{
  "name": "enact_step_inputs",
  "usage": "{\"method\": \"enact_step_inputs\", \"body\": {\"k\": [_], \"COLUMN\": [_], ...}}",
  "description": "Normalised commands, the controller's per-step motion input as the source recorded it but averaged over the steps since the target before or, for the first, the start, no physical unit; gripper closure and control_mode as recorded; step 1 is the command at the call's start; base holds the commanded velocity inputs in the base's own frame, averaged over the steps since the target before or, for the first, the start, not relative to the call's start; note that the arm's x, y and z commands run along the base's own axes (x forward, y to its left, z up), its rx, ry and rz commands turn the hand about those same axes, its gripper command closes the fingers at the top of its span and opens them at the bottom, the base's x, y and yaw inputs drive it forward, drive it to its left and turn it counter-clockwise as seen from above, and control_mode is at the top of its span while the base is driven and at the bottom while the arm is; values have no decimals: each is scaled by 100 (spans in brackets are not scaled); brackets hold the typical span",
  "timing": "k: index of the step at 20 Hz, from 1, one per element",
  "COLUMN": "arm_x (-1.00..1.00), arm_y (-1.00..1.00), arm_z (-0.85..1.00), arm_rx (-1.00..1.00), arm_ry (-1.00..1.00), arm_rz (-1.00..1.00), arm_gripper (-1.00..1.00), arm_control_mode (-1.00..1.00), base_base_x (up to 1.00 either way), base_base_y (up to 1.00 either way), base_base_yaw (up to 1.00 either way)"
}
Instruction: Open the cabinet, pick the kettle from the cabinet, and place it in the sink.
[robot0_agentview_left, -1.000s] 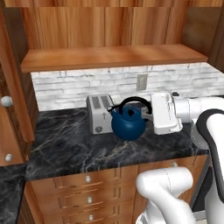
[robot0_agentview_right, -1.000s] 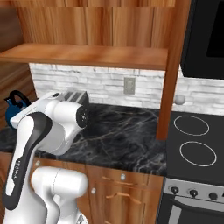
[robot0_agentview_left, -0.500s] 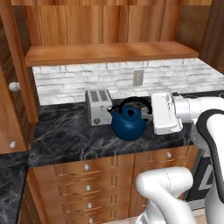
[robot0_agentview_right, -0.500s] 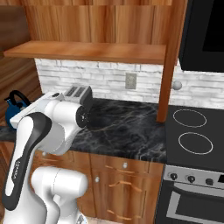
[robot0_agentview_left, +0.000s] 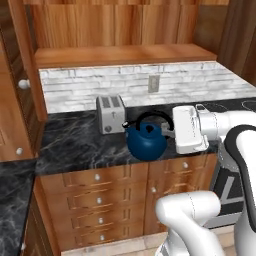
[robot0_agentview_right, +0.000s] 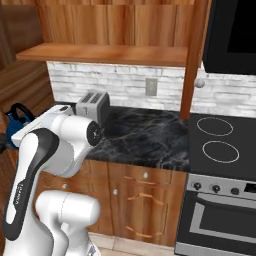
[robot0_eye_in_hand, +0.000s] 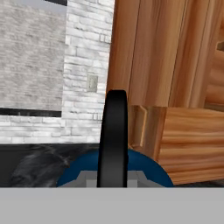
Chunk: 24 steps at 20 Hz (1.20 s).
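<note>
You see the squat round dark-blue kettle (robot0_agentview_left: 146, 141) with its black arched handle (robot0_eye_in_hand: 113, 138) upright, held above the front edge of the black marble countertop (robot0_agentview_left: 75, 145). The two-finger gripper (robot0_agentview_left: 172, 131) is closed tight on that handle. The silver toaster (robot0_agentview_left: 110, 113) stands just behind the kettle, before the white brick wall (robot0_agentview_left: 125, 89).

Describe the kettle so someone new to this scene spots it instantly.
Start at the black marble countertop below the white brick backsplash. The kettle hangs there in the gripper, beside the silver toaster. It's squat, round and dark blue with a black arched handle; the toaster is boxy.
</note>
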Motion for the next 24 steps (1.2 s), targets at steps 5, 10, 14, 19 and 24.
{"method": "enact_step_inputs", "body": {"k": [5,10,14,19,24], "arm_x": [0,0,0,0,0], "arm_y": [0,0,0,0,0], "arm_z": [0,0,0,0,0], "arm_rx": [0,0,0,0,0], "arm_ry": [0,0,0,0,0], "arm_rz": [0,0,0,0,0], "arm_gripper": [100,100,100,100,100], "arm_control_mode": [100,100,100,100,100], "base_base_x": [-51,-49,-41,-37,-33], "base_base_y": [0,-3,-3,-3,-6], "base_base_yaw": [0,4,43,67,76]}}
